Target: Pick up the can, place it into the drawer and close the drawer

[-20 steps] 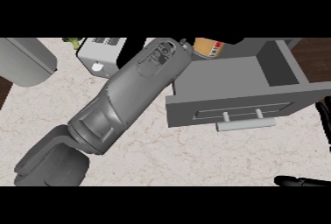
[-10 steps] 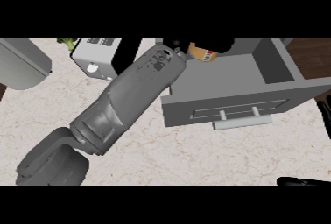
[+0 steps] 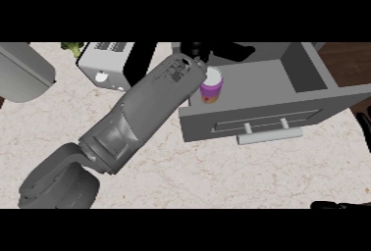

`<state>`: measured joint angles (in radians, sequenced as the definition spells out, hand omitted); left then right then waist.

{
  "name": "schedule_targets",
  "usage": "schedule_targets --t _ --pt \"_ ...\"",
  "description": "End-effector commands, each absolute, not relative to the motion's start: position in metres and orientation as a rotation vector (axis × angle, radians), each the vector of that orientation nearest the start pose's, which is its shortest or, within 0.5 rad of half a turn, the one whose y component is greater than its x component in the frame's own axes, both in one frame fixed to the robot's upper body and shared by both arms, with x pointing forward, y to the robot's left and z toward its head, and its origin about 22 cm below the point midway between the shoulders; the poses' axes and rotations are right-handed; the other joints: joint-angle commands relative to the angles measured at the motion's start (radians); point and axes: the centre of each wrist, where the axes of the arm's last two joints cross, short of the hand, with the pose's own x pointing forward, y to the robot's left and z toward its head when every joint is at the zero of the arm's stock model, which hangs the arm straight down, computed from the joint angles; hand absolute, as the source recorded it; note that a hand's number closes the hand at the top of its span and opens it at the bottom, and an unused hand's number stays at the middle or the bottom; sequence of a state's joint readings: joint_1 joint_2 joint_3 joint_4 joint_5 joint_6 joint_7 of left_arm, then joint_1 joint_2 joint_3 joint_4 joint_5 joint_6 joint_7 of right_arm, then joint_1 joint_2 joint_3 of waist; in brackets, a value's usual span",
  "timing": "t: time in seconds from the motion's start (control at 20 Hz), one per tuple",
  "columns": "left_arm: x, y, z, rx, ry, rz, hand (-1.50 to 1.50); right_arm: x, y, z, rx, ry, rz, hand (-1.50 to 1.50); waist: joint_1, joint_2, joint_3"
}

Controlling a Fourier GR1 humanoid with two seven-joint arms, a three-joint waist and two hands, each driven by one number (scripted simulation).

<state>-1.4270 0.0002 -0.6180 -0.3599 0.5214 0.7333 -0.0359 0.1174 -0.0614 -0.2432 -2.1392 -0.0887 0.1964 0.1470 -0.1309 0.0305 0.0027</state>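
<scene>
One grey rounded container (image 3: pixel 25 73) at far left edge of marbled tabletop (image 3: pixel 239 171). One green vegetable piece (image 3: pixel 72 47) just beside one silver toaster (image 3: pixel 107 62). One left forearm (image 3: pixel 138 115) stretched diagonally toward drawer's back left; left hand (image 3: pixel 194 50) mostly hidden, fingers' state cannot tell. One purple can (image 3: pixel 211 87) upright inside one open grey drawer (image 3: pixel 304 73), left front corner. Right hand (image 3: pixel 340 205) at bottom right edge, only dark tips showing, fingers' state cannot tell.
</scene>
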Motion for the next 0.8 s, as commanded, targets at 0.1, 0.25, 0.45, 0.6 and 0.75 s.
schedule_targets --t 0.1,0.25,0.45,0.6,0.75 --pt "0.430 -0.003 0.161 0.357 -1.779 -0.189 -1.50 0.184 -0.287 0.115 -0.123 -1.899 0.056 -1.50 0.000 0.006 0.000" --pt "0.423 -0.005 0.151 0.339 -1.773 -0.146 -1.50 0.181 -0.289 0.124 -0.189 -1.935 0.091 -1.50 -0.001 0.001 -0.001" --pt "0.426 -0.009 0.166 0.308 -1.753 -0.140 -1.50 0.173 -0.286 0.139 -0.346 -1.987 0.227 -1.50 0.016 -0.005 -0.001" --pt "0.426 -0.004 0.158 0.278 -1.744 -0.100 -1.50 0.173 -0.285 0.147 -0.370 -2.011 0.339 -1.50 0.013 0.000 -0.002" --pt "0.423 -0.013 0.172 0.244 -1.753 -0.085 -1.50 0.175 -0.285 0.145 -0.419 -2.025 0.435 -1.50 0.011 -0.002 -0.001"
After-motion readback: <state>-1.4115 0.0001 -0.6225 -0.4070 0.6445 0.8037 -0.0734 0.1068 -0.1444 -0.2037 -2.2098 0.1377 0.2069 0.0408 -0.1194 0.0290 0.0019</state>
